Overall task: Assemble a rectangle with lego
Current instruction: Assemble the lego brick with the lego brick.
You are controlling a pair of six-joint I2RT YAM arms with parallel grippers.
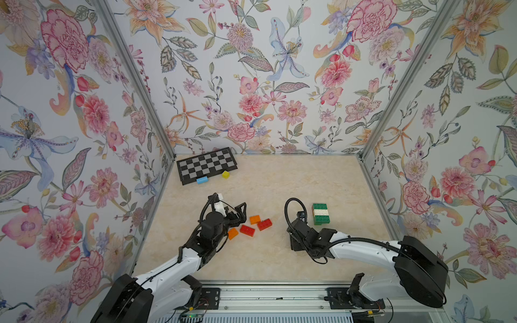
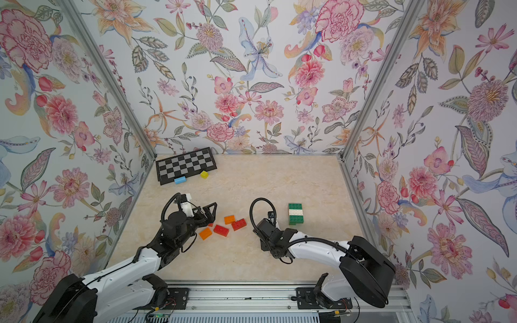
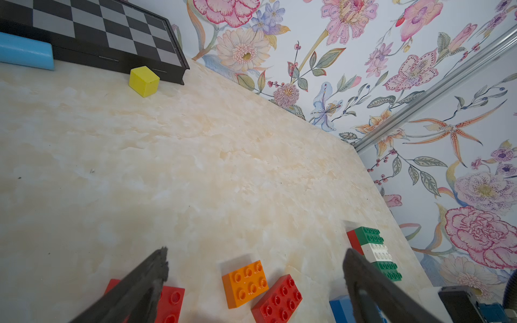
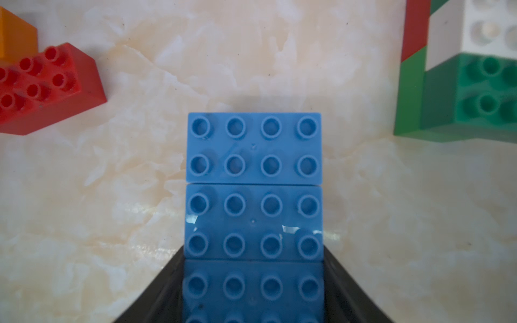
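The left gripper is wide open near a bumpy red plastic brick; the right gripper holds joined blue plastic bricks.

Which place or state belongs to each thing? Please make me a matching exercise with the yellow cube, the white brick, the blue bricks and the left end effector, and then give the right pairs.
Things
1. yellow cube
2. white brick
3. blue bricks
4. left end effector

Places or states
A. open, holding nothing
B. between two green bricks
C. beside the chessboard
D. gripped by the right end effector

Pairs: 1-C, 2-B, 3-D, 4-A
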